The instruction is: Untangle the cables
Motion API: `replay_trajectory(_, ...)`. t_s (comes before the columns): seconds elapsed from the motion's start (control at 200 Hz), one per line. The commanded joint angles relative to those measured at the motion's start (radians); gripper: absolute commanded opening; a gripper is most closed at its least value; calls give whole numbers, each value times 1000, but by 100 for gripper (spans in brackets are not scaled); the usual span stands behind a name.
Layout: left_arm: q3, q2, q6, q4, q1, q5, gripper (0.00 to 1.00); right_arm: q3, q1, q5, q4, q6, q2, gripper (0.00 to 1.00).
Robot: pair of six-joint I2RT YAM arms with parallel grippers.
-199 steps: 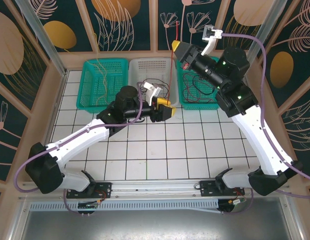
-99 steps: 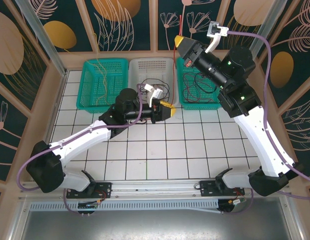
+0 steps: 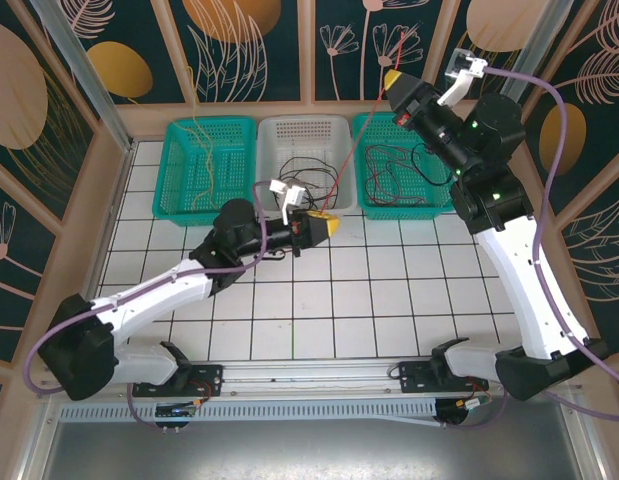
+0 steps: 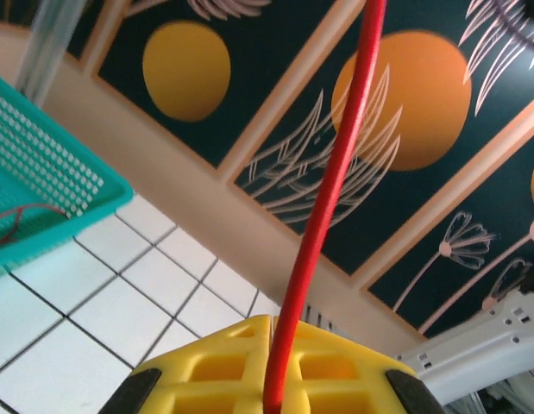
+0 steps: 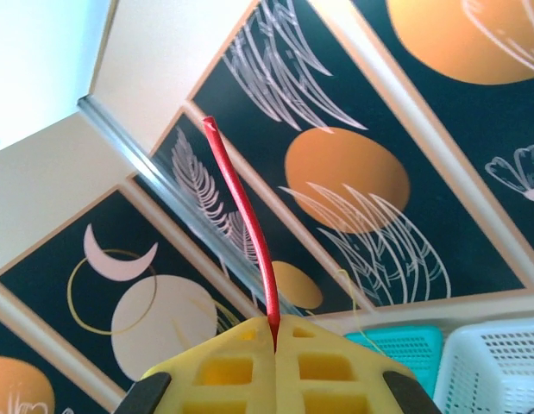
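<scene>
At the middle of the table [image 3: 369, 300] we see the left gripper [image 3: 327, 222] pinching a red cable [image 4: 324, 198]. The cable runs straight up to the right gripper [image 3: 393, 77], clamped on it above the far edge. Black and red cables [image 3: 389, 175] lie in the white basket [image 3: 299, 128] and right green basket [image 3: 429, 207], yellow cables [image 3: 201, 150] in the left green basket [image 3: 177, 160].

Red cable [image 4: 329, 190], teal baskets [image 3: 211, 123], white basket [image 3: 301, 119].
</scene>
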Motion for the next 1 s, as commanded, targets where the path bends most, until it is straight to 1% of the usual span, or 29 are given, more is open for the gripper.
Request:
replay_trajectory(0.0,-85,-81,-147,280,-5,-106,0,-31,-28,15,46,36,-45,0)
replay_trajectory(0.125,-166,-136,-251,451,-4,-225,0,-93,-67,-1,60,70,-61,0)
replay_trajectory(0.18,-185,-145,-284,485,-4,-259,0,-112,-77,-11,75,83,-65,0)
replay_trajectory(0.235,-187,-145,-293,480,-5,-266,0,-120,-82,-16,80,87,-63,0)
replay_trajectory(0.255,-181,-143,-285,460,-4,-261,0,-118,-83,-17,78,86,-61,0)
replay_trajectory(0.28,-173,-142,-271,428,-5,-258,7,-114,-85,-18,75,85,-56,0)
replay_trajectory(0.3,-165,-140,-258,397,-4,-257,9,-108,-87,-18,70,83,-52,0)
replay_trajectory(0.36,-152,-139,-232,311,-4,-269,12,-92,-94,-22,62,76,-38,0)
replay_trajectory(0.405,-152,-143,-217,258,-4,-283,17,-76,-100,-25,54,68,-25,0)
replay_trajectory(0.44,-154,-152,-207,224,-4,-298,26,-62,-104,-28,47,60,-15,0)
replay_trajectory(0.476,-158,-162,-197,185,-4,-320,40,-48,-108,-30,39,48,-5,0)
replay_trajectory(0.506,-161,-174,-189,147,-5,-346,49,-31,-113,-30,30,38,6,0)
replay_trajectory(0.581,-161,-200,-160,42,-5,-414,61,10,-131,-41,6,6,43,0)
replay_trajectory(0.611,-152,-211,-148,-29,-4,-452,66,32,-137,-39,-11,-11,62,0)
replay_trajectory(0.776,-111,-273,-69,-296,-2,-598,76,167,-180,-38,-85,-112,184,0)
replay_trajectory(0.901,-93,-316,-46,-413,3,-689,82,290,-207,-30,-145,-176,289,0)
replay_trajectory(0.996,-76,-334,-37,-484,7,-748,83,361,-231,-21,-182,-208,356,0)
